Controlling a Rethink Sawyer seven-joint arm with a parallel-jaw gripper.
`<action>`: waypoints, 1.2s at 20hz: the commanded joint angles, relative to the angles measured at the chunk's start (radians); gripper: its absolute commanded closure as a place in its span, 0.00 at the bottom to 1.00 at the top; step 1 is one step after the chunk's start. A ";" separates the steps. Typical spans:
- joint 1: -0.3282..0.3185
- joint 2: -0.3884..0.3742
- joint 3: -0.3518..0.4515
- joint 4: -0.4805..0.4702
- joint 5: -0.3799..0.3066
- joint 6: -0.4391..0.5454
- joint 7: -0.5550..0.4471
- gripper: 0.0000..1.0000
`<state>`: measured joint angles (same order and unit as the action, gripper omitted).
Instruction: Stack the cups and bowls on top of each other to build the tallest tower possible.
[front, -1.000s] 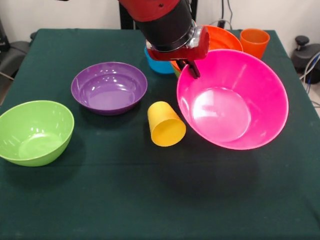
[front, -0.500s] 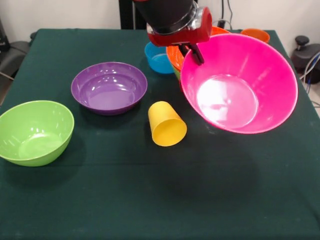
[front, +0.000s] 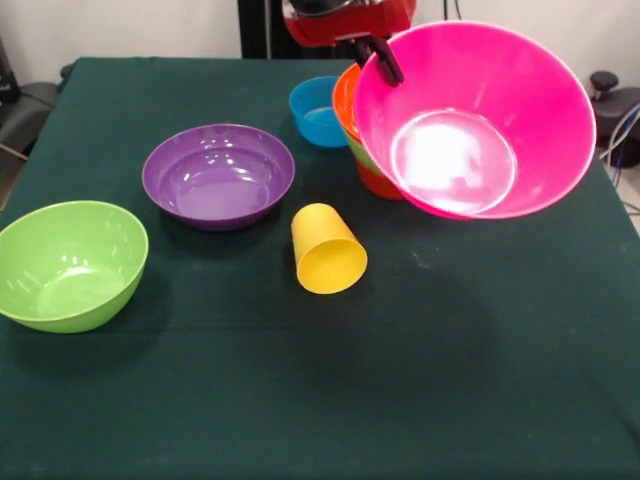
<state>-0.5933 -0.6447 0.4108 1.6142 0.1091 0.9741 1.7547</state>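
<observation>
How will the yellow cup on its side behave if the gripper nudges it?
The yellow cup lies on its side on the green cloth, so a sideways nudge would probably roll it. Being tapered, it would likely curve round rather than run straight. It looks like smooth thin plastic, so probably light and a little slippery to pinch.

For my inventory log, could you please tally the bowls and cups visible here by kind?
Bowls: 7 (pink bowl, purple bowl, blue bowl, lone green bowl; part-hidden stack: upper orange bowl, stacked green bowl, lower orange bowl)
Cups: 1 (yellow cup)
Total: 8
</observation>
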 joint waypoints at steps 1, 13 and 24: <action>-0.027 -0.052 0.101 0.137 -0.033 0.009 -0.118 1.00; -0.109 -0.111 0.142 0.309 -0.076 -0.063 -0.142 1.00; -0.191 -0.160 0.192 0.397 -0.120 -0.072 -0.142 1.00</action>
<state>-0.7598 -0.7827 0.5329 1.9205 0.0644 0.9737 1.7547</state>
